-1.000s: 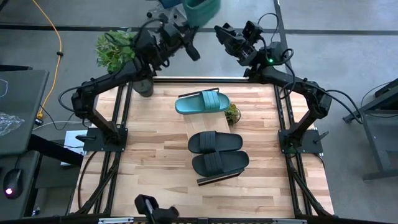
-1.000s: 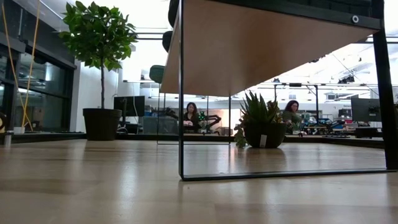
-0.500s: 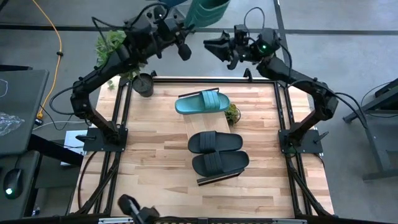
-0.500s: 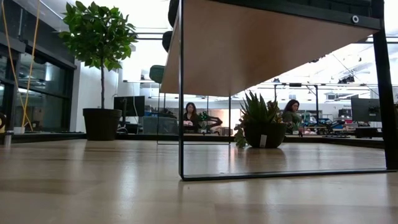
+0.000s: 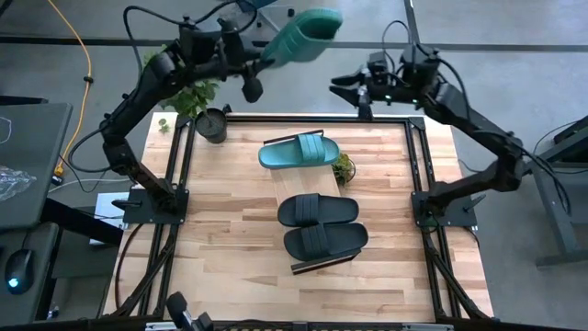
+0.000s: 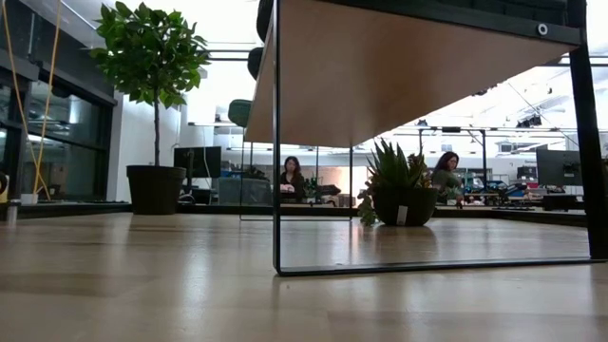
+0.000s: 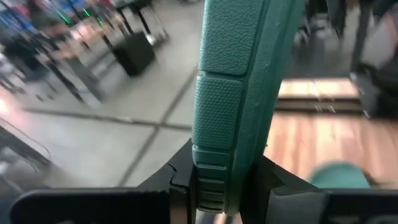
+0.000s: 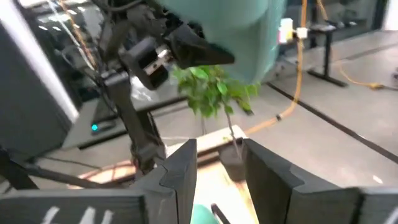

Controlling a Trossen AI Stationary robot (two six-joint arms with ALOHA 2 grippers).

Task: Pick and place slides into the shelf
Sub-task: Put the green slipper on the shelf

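My left gripper [image 7: 217, 186] squeezes the edge of a teal slide [image 5: 306, 30] high past the table's far end, my right gripper [image 8: 217, 168] waits open nearby, and the rubber looks light and bendy.

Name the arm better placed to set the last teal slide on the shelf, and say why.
Left. The left hand is already clamped on the raised teal slide, beyond the table's far edge. The right hand is empty, its fingers apart. The shelf has room.
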